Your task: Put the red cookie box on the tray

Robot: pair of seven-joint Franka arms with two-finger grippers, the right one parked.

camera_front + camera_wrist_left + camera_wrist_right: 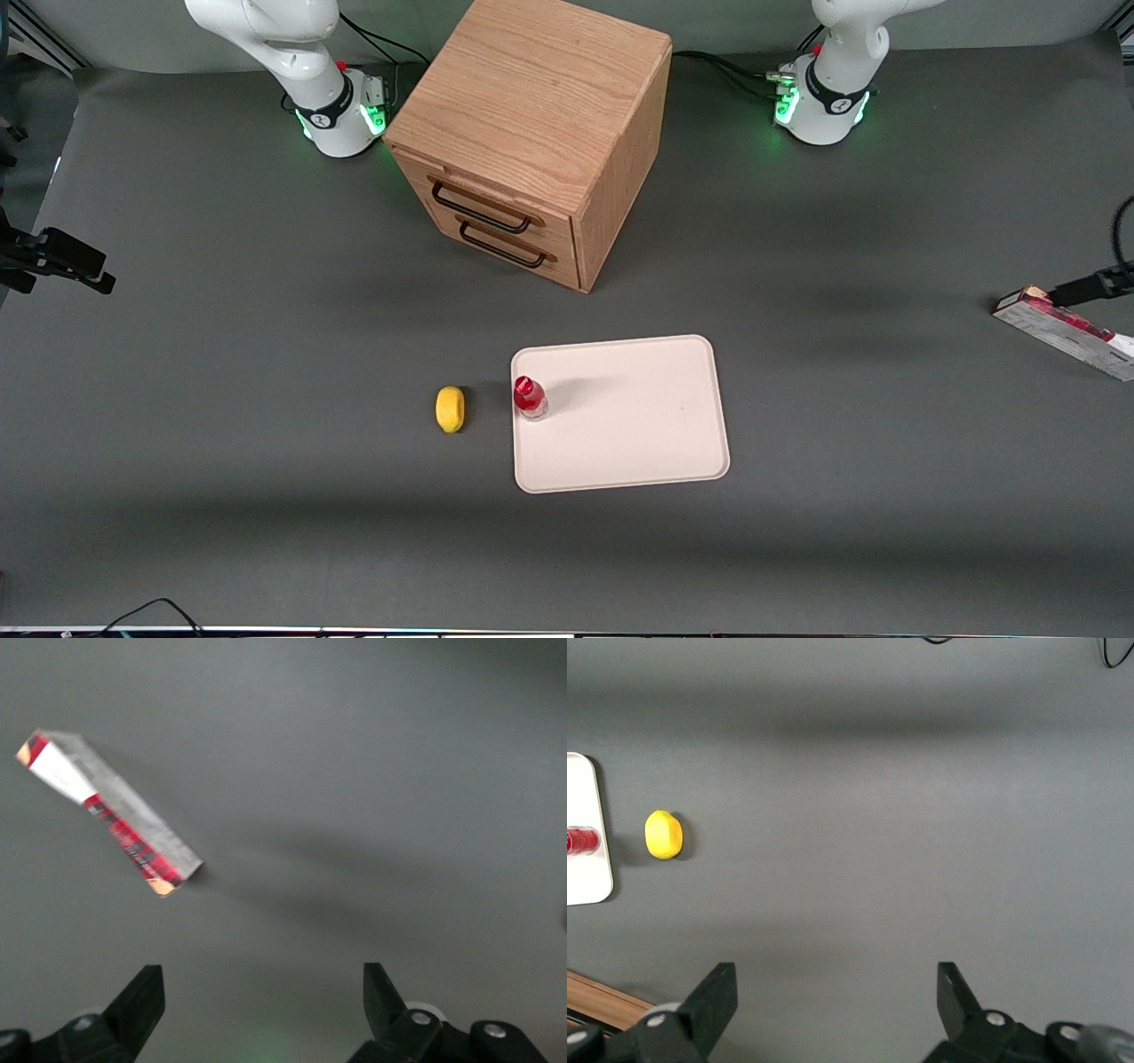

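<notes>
The red cookie box (1061, 331) lies on the grey table toward the working arm's end, well away from the tray (638, 425). It is a long thin carton with a dark red printed face and pale grey sides (111, 818). Only a dark part of my left gripper (1094, 285) shows in the front view, at the picture's edge just above the box. In the left wrist view the gripper (263, 992) is open with nothing between its fingers, and the box lies apart from them on the table. The pale pinkish tray is flat, nearer the front camera than the cabinet.
A small red-capped bottle (529, 396) stands on the tray by its rim. A yellow lemon (450, 408) lies on the table beside that rim. A wooden drawer cabinet (532, 133) stands farther from the front camera than the tray.
</notes>
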